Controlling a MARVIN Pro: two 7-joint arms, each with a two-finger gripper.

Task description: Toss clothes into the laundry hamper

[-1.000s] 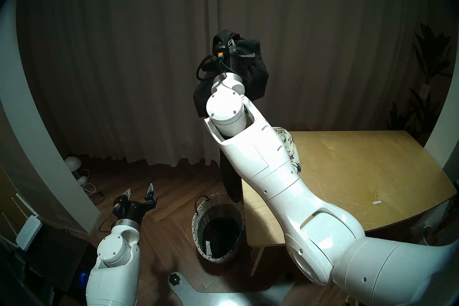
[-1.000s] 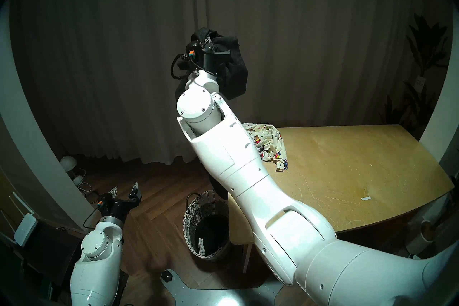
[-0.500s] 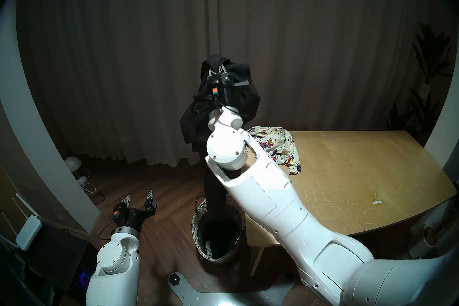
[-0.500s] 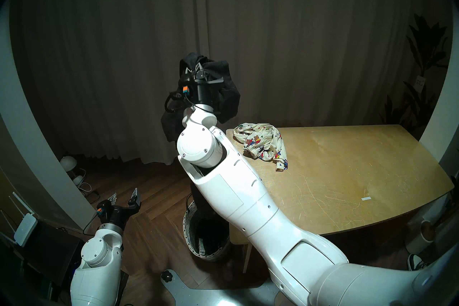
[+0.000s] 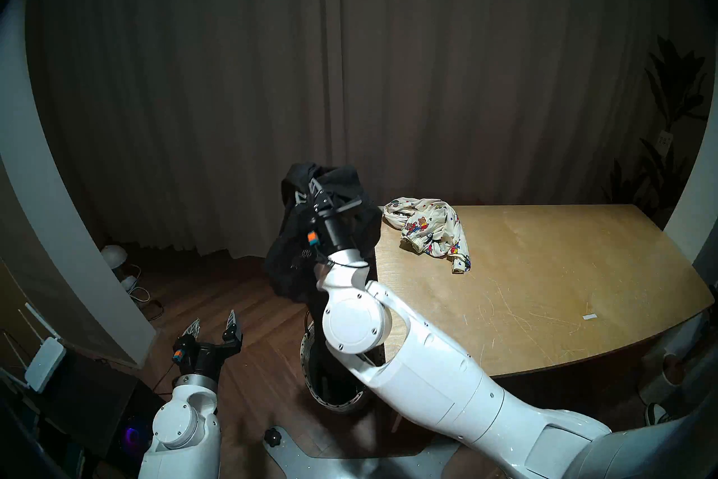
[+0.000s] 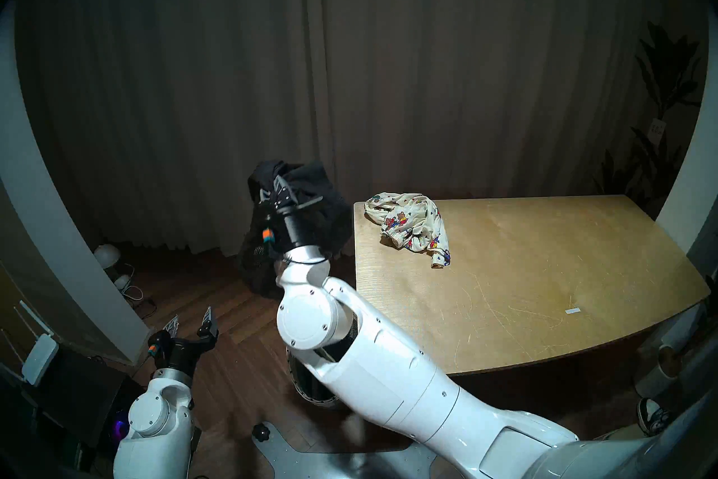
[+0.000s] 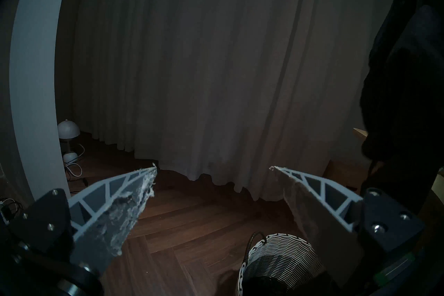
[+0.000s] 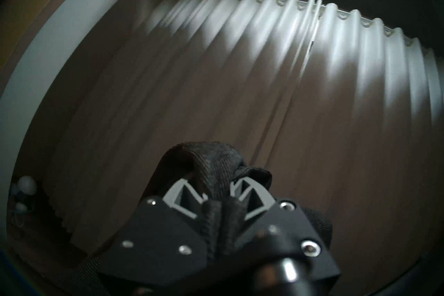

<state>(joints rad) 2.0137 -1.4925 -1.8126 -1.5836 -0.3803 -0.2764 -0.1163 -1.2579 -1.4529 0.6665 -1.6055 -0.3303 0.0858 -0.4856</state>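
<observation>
Right gripper pinches the dark garment, whose tail hangs into the hamper left of the table; release remains, then the bear-print top lying at the table's far-left corner; left gripper spread, empty

Counts: 2 white robot arms w/ 2 grippers, the left gripper and the right gripper. Garments in view: 2, i.e. 1 dark charcoal-grey soft garment and 1 cream garment w/ colourful cartoon bear prints. 1 round woven wicker hamper, white-and-dark weave. 1 light wooden table. 1 white dome-shaped lamp on the floor. 1 white router w/ antennas. 1 black-and-white sneaker; a 2nd can't be made out.
</observation>
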